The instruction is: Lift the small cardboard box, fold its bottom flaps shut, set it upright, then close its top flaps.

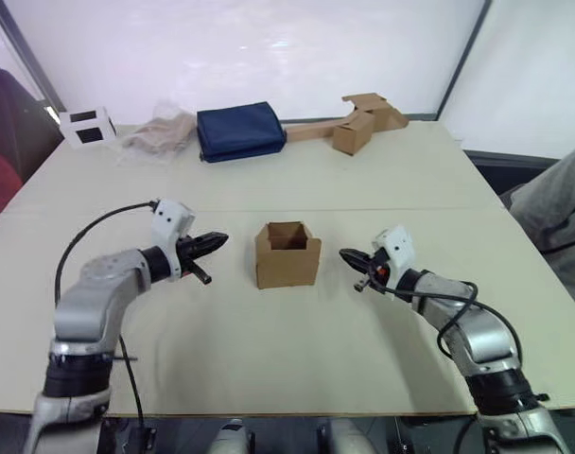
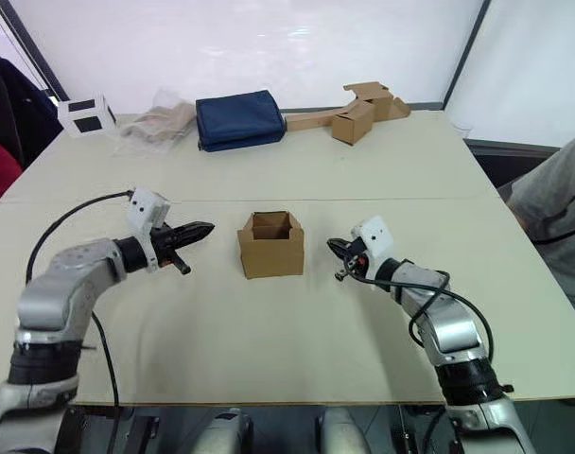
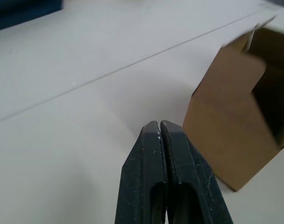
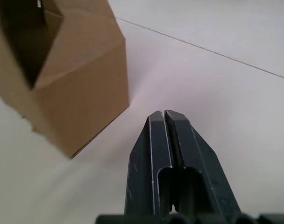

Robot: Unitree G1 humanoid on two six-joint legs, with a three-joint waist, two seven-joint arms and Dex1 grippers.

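Left claw [image 1: 215, 241] and right claw [image 1: 348, 255] clenched empty, flanking small cardboard box [image 1: 287, 254] on table [image 1: 297, 350]. Risk judged: light box shoved sideways if contacted unevenly.

My two grippers, left [image 1: 217, 240] and right [image 1: 347, 254], have black fingers. The small box [image 1: 287, 253] between them is plain brown. The table [image 1: 269, 350] is pale beige. At the far edge lies a navy-blue bag [image 1: 239, 130].
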